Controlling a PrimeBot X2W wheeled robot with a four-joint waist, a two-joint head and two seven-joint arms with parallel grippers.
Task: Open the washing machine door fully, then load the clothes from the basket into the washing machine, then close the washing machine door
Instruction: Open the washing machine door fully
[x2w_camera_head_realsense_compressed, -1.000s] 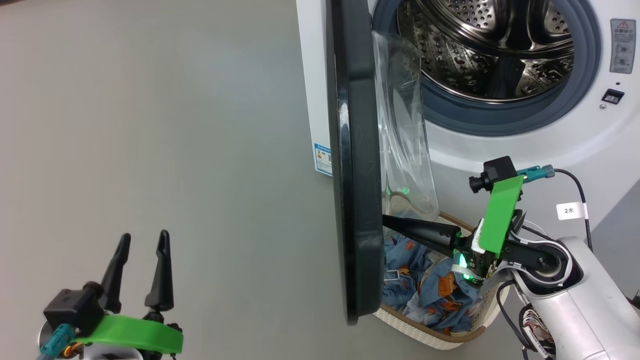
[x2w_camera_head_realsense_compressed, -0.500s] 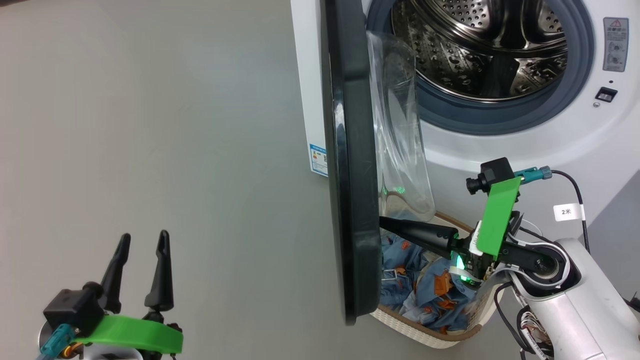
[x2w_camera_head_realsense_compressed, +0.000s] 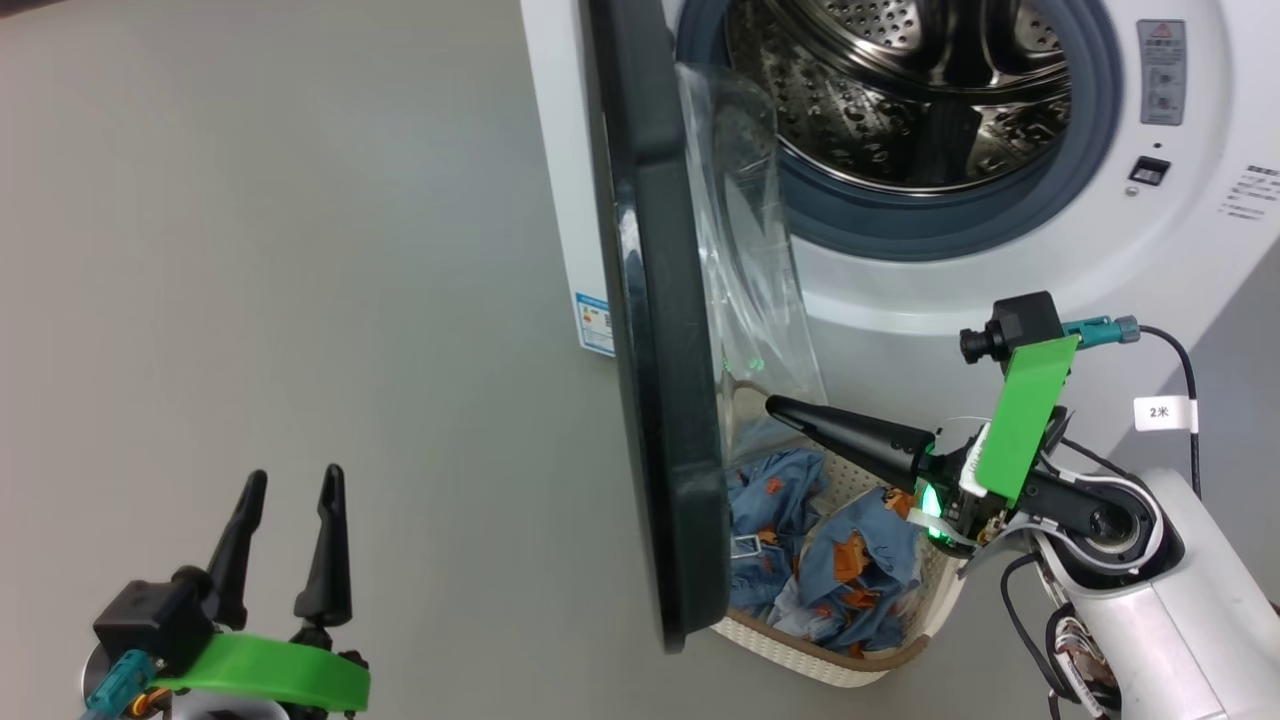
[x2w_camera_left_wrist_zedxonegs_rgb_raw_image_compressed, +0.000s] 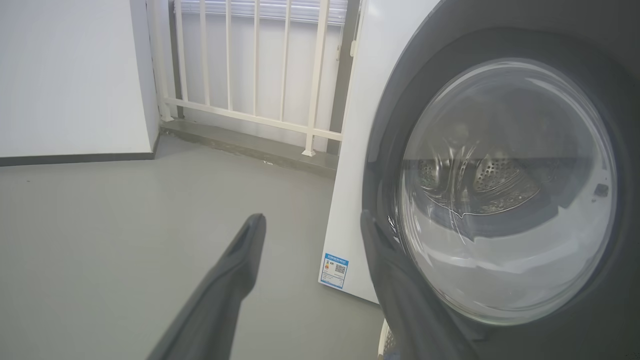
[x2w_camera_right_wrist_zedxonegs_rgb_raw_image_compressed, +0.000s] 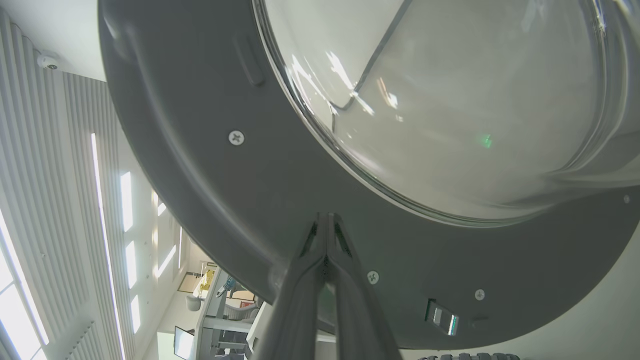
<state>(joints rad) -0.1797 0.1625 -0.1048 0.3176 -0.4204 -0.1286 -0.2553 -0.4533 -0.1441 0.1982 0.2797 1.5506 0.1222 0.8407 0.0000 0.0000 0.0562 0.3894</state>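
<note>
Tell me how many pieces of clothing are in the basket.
2: one blue bundle beside the door edge, a second bundle to its right. The door covers part of the basket, so more may be hidden.

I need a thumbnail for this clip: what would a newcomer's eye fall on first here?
The big black door, standing open and edge-on in the middle of the head view, with the shiny steel drum behind it at the top. Next, the right gripper, shut, pointing at the door's inner side, over the blue clothes in the basket at the lower right.
</note>
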